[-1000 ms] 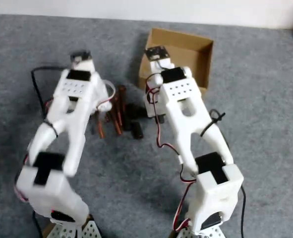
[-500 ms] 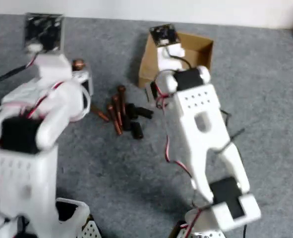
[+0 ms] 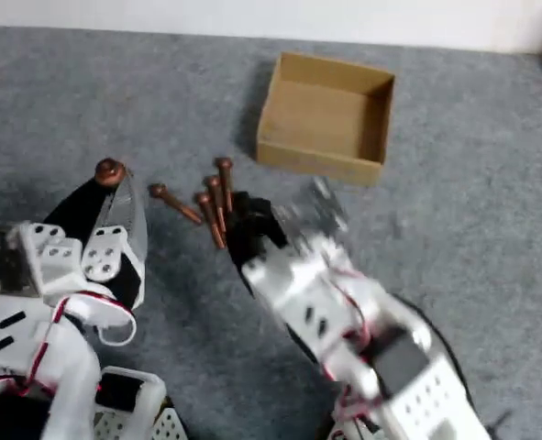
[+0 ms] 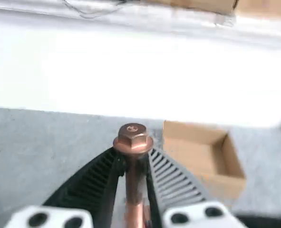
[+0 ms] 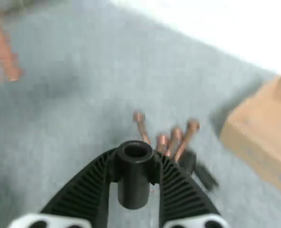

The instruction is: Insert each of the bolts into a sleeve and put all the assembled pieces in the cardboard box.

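Left gripper [image 4: 133,156] clamps a bolt [image 4: 133,138], right gripper [image 5: 134,159] clamps a sleeve [image 5: 134,183], both arms raised

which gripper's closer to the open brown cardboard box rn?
Right. The right gripper, shut on a black cylindrical sleeve, sits by the loose copper bolts beside the box. The left gripper, holding a copper hex-head bolt, is farther off, on the bolts' other side.
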Tool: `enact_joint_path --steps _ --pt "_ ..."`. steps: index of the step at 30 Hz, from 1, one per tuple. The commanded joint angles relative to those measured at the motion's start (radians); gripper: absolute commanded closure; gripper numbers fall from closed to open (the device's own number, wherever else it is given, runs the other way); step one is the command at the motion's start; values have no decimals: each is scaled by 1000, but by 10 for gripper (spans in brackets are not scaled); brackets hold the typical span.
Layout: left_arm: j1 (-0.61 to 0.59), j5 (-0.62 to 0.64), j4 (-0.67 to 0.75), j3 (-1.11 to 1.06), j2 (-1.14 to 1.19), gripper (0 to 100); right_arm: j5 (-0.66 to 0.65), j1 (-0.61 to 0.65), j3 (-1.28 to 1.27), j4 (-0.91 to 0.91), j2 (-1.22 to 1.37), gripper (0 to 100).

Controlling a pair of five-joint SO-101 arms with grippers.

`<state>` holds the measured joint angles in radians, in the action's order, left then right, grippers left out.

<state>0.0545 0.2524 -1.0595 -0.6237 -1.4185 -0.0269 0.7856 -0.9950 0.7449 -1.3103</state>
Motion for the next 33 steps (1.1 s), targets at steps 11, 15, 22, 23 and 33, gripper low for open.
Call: enact_joint_path --steps 11,15,22,23,33 --pt "209 302 404 -306 -114 996 -269 229 -487 -251 -456 993" --pt "308 278 362 -311 -114 996 -288 236 -487 -249 -452 993" --pt "392 222 265 -306 -116 996 -288 182 -486 -219 -512 993" --pt "392 222 265 -305 -116 996 -288 159 -486 -217 -529 993" --pt "455 141 184 -325 -133 996 -285 102 -484 -216 -530 993"
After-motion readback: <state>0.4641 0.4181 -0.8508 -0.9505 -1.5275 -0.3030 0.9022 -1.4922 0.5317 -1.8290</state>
